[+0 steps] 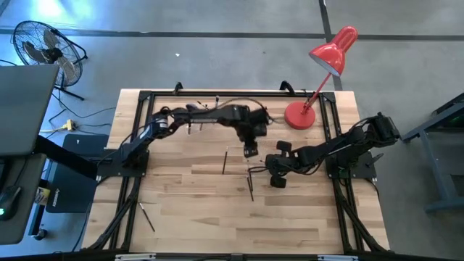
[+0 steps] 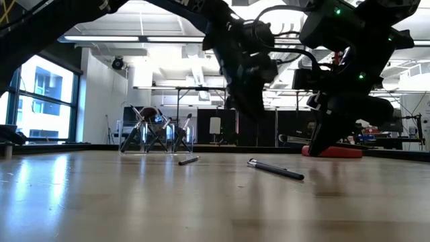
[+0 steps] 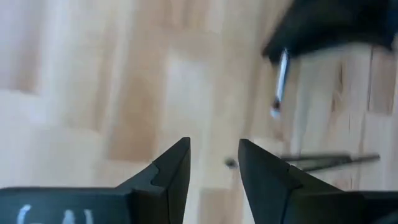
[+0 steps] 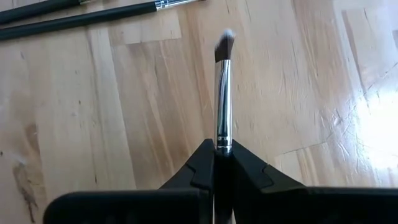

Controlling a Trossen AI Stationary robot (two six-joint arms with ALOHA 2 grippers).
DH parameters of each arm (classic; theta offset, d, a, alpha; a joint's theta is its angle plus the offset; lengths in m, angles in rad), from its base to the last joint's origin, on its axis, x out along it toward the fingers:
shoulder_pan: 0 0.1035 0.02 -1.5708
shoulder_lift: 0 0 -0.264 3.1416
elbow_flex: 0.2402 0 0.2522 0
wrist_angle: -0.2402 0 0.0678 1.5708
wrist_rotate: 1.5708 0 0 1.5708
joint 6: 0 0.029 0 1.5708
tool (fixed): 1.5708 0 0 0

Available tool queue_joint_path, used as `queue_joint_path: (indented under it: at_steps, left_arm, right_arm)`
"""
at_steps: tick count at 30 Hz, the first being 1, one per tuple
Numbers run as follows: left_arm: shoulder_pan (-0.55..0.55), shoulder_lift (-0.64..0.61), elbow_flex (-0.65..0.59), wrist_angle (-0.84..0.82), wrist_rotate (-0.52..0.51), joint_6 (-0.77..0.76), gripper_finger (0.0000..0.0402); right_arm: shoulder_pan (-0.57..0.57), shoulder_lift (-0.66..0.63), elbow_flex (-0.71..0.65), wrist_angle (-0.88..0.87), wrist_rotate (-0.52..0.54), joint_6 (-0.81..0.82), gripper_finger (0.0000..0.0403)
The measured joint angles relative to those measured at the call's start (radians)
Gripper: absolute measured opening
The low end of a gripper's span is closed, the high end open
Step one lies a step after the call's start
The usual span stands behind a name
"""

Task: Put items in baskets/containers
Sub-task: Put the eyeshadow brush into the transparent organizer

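Brush point(image 4: 222, 93) pinched in right claw point(image 4: 222, 163), tip protruding, seemingly above table.

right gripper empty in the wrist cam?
No. The right gripper is shut on a slim makeup brush with a silver ferrule, its angled dark tip pointing out over the wooden table.

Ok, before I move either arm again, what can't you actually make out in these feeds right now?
- High view: clear holder not discernible; too small and colourless among the left arm's links.
- Low view: how many brushes stand in the holder; small and backlit.
- Left wrist view: left gripper is open, but blur hides what lies beyond it.
- Right wrist view: brush in the right gripper; its handle end is hidden behind the fingers.
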Motion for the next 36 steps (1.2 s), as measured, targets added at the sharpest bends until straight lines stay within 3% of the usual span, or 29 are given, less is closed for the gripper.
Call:
queue_joint_path:
  at_steps: [4,8,11,14,17,23,30,36]
  left_arm:
    - [0.053,-0.041,-0.004,-0.094,-0.002,-0.008,0.0133]
    - [0.081,-0.137,-0.065,-0.07,-0.009,-0.002,0.0133]
    - [0.078,-0.257,-0.219,0.043,-0.053,-0.024,0.0133]
    - [0.076,-0.415,-0.457,0.151,-0.066,-0.076,0.0133]
    - [0.077,-0.566,-0.684,0.316,-0.089,-0.16,0.0133]
    - [0.065,-0.906,-1.057,0.475,-0.149,-0.331,0.0133]
    - [0.01,-1.284,-1.306,0.491,-0.291,-0.456,0.0133]
    - [-0.012,-1.542,-1.428,0.447,-0.389,-0.513,0.0133]
  right_arm:
    - [0.0,0.0,0.0,-0.005,0.0,0.006,0.0025]
    - [0.0,0.0,-0.001,-0.007,0.009,0.006,0.0022]
    - [0.0,0.0,-0.001,-0.004,0.022,0.007,0.0019]
    - [0.0,0.0,-0.001,0.011,0.027,0.013,0.0019]
    - [-0.001,0.0,-0.001,0.034,0.05,0.053,0.0024]
    - [-0.023,0.0,-0.002,0.15,0.072,0.12,0.0018]
    - [-0.072,0.0,-0.002,0.424,0.091,0.188,0.002]
    - [-0.151,0.0,-0.002,0.709,0.133,0.159,0.0019]
